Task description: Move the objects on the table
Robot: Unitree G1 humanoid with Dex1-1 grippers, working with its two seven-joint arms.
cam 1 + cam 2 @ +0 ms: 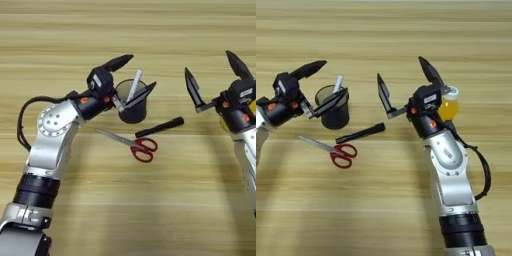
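The surface (150, 200) is light wood with long grain streaks and a smooth, faintly sheened finish. The arms' shells look like brushed silver metal; each hand's fingers (385, 93) are matt black. The pen cup (133, 104) is dark and slightly see-through, plastic by its look. The scissors (131, 143) have shiny metal blades and glossy red handles. The marker pen (160, 127) is matt black. The bottle (449, 107) is clear, with a white cap.

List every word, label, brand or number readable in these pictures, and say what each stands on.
None can be read.
Bottle of orange drink: mostly hidden behind the right claw; no lettering shows.
Black marker pen: no print visible.
Pen cup, scissors, left claw: no markings legible.
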